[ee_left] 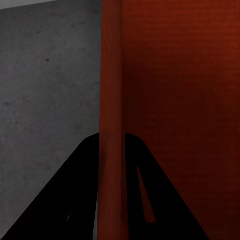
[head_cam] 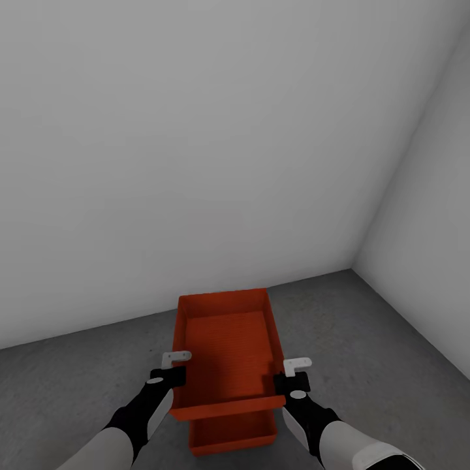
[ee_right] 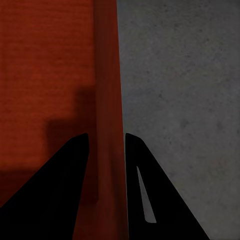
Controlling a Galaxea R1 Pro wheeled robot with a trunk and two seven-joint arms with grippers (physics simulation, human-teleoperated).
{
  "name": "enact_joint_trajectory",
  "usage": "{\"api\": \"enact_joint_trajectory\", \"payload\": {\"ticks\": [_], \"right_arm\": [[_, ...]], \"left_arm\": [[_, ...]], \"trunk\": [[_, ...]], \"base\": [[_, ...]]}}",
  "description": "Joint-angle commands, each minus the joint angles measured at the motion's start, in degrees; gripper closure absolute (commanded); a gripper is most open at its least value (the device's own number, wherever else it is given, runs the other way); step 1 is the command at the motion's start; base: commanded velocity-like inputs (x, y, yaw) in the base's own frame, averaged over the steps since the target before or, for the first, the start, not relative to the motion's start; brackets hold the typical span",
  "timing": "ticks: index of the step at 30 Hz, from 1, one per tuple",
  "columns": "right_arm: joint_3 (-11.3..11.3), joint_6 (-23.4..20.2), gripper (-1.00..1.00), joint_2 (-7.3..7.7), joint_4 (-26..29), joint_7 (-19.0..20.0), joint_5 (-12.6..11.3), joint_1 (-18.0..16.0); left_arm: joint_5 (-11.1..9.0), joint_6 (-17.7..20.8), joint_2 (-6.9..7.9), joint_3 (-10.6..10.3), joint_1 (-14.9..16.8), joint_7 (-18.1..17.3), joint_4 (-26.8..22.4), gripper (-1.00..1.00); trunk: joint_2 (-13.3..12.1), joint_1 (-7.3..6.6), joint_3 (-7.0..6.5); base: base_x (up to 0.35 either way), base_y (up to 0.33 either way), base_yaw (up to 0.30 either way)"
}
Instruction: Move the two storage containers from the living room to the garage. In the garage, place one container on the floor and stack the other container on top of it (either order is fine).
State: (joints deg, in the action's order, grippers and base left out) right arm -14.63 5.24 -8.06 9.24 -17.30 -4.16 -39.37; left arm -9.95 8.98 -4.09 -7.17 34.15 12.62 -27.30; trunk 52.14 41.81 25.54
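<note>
Both end effectors grip one orange-red bin: the left end effector (head_cam: 171, 377) pinches the top bin's (head_cam: 225, 346) left long wall near its near end; the right end effector (head_cam: 291, 384) pinches the right long wall opposite it; each has its two fingers closed down on the wall, one finger inside, one outside. From the left wrist, the black fingers (ee_left: 75, 195) straddle the bin wall (ee_left: 112, 125), with the bin's inner face on one side and grey concrete floor (ee_left: 45, 85) on the other; the right wrist shows the same hold, its fingers (ee_right: 65, 190) either side of the wall (ee_right: 107, 110), floor (ee_right: 185, 100) beyond.

A second bin (head_cam: 232, 434) lies under the held one, on the floor (head_cam: 78, 372); its near end juts out past the top bin's near edge, toward the robot; whether the two touch I cannot tell. Both sit near the foot of a plain white wall (head_cam: 196, 143); another white wall (head_cam: 431, 228) meets it at a corner on the right.
</note>
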Motion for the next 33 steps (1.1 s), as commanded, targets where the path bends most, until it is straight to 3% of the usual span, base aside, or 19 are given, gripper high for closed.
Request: {"api": "enact_joint_trajectory", "payload": {"ticks": [1,33], "right_arm": [[1.27,0.47,1.0,-1.93,-0.19,0.07,-0.84,0.0],[1.27,0.38,1.0,-1.93,-0.19,0.07,-0.85,0.0]], "left_arm": [[-2.6,0.4,-1.54,0.66,0.04,3.64,-2.21,1.0],[-2.62,0.43,-1.63,0.66,0.04,3.64,-2.15,1.0]], "trunk": [[0.46,0.23,0.24],[13.29,7.26,5.99]], "base": [[0.0,0.0,0.0],[0.0,0.0,0.0]]}}
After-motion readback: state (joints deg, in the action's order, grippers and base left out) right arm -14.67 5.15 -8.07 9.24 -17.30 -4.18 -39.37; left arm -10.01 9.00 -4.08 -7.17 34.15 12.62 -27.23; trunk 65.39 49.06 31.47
